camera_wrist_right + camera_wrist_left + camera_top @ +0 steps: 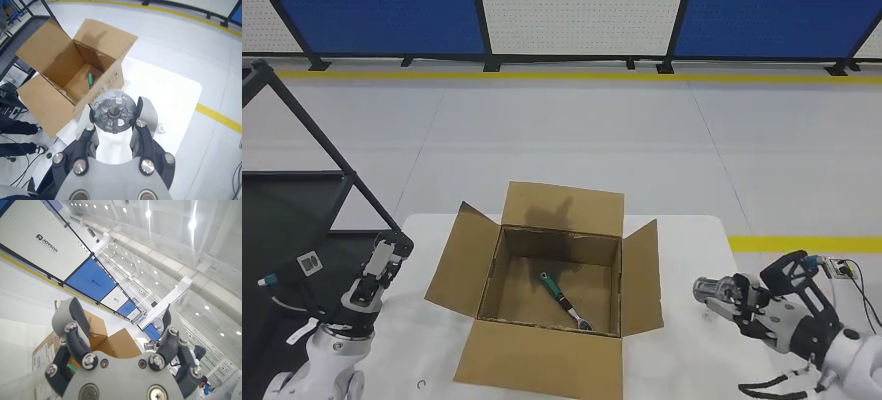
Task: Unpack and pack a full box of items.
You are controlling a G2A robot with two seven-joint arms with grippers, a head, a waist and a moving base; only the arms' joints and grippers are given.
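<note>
1. The right gripper [115, 110] is pinched on a metal hub [108, 106], one pad on each side of its rim. It holds the hub above the table [682, 240], just to the robot's right of the box [542, 362].
2. The hub is round, but longer along its axis than across. Its bore axis runs back along the fingers, with the lugged face toward the wrist. In the top view it lies about level, pointing at the box.
3. The left gripper [122, 309] is spread wide, holds nothing, and is tilted upward at the box's other side.
4. The box stands open in the middle of the table with all four flaps out. A wrench [564, 300] lies flat on its floor.
5. The wrench's long axis runs diagonally, with the green handle toward the far left corner and the head toward the near right, on the robot's own sides.
6. The step in hand looks like carrying the hub between box and table; which direction cannot be told.
7. The grip is on the curved rim of a heavy-looking casting, so a firm squeeze and slow travel would suit. Quick wrist swings could let it roll out.
8. If the hub goes in, it should pass above the raised flap [642, 275] and come down over the bare floor beside the wrench. It should be released low, not dropped.
</note>
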